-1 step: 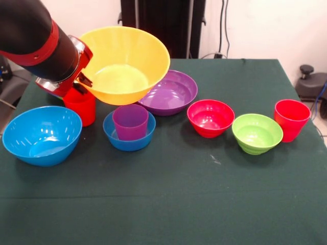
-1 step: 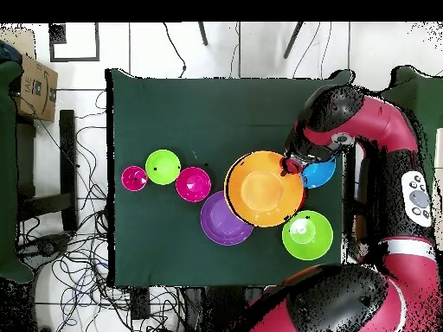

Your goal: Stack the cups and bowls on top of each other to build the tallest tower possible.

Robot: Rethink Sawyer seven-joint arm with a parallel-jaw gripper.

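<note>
gripper (image 1: 84,76): clamped on the rim of the large yellow bowl (image 1: 125,64), jaws closed on the wall
yellow bowl: off the table, tilted, opening facing the camera in the front view
under the held bowl: purple cup (image 1: 131,121) standing inside the small blue bowl (image 1: 129,137)
just below the jaws: red cup (image 1: 80,106), upright, partly hidden
beside that cup: large blue bowl (image 1: 42,135) on the table (image 1: 168,204)
behind the held bowl: purple bowl (image 1: 171,93), rim overlapped by it
well away from jaws: red-pink bowl (image 1: 210,118), small lime bowl (image 1: 257,133), second red cup (image 1: 291,119), in a row
overhead only: large lime bowl (image 2: 307,235), next to the held bowl
</note>
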